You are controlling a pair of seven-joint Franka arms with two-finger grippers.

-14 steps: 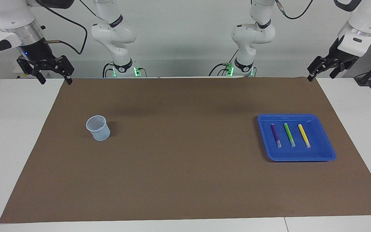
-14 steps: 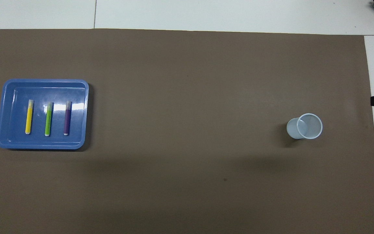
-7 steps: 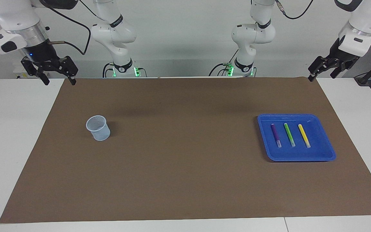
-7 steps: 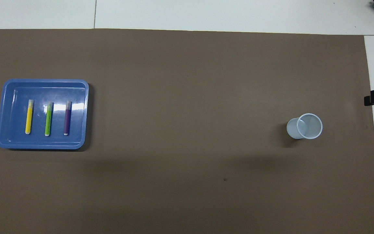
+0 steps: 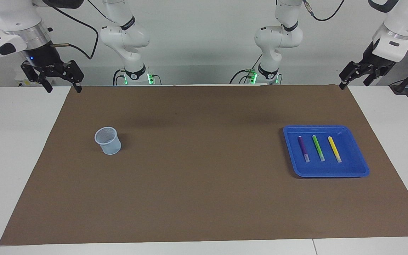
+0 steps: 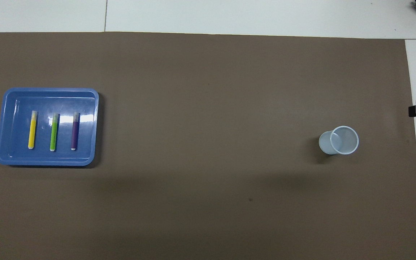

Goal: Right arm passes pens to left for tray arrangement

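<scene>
The blue tray [image 5: 331, 173] [image 6: 47, 90] lies on the brown mat toward the left arm's end. Three pens rest in it side by side, apart from one another: purple [image 5: 303, 148] [image 6: 74, 130], green [image 5: 318, 148] [image 6: 53, 131] and yellow [image 5: 334, 149] [image 6: 31, 130]. My left gripper [image 5: 353, 82] hangs open and empty high over the left arm's end of the mat, well clear of the tray. High over the mat at the right arm's end, my right gripper [image 5: 64, 88] also hangs open and empty.
A small pale-blue translucent cup [image 5: 108, 140] [image 6: 339, 140] stands upright on the brown mat [image 5: 197, 170] toward the right arm's end, with no pen in it. White tabletop borders the mat on three sides.
The right gripper has swayed slightly above its end of the mat, and the left gripper has barely shifted. Pens, tray and cup lie as before.
</scene>
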